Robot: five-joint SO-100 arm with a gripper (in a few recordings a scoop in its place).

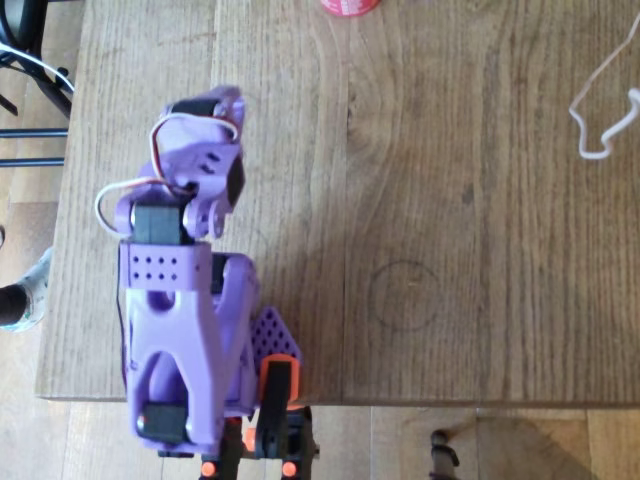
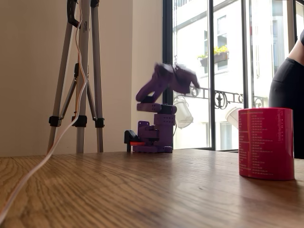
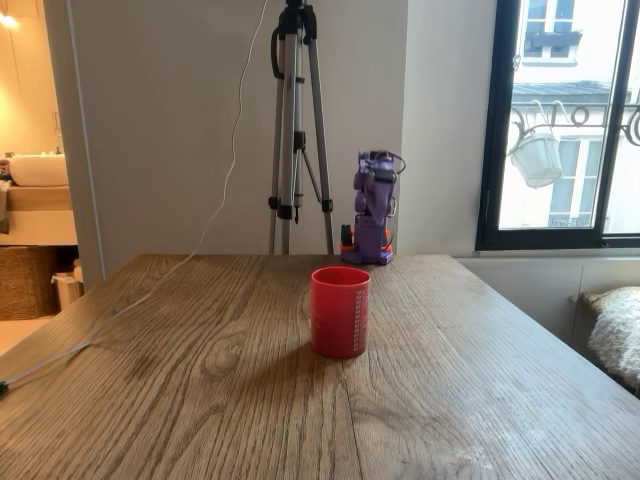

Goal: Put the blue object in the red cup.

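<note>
One top-down, two table-level views

Wooden table (image 3: 200, 390) with visible grain fills the lower frame in both fixed views; a faint ring mark (image 1: 405, 295) sits right of centre in the overhead view. A white cable (image 1: 600, 115) loops at the upper right there. A tripod (image 3: 297, 130) stands behind the table's far edge. A window (image 3: 565, 120) occupies the right of frame, with a pale hanging planter (image 3: 540, 155) outside. A wicker basket (image 3: 25, 280) is at far left.
</note>
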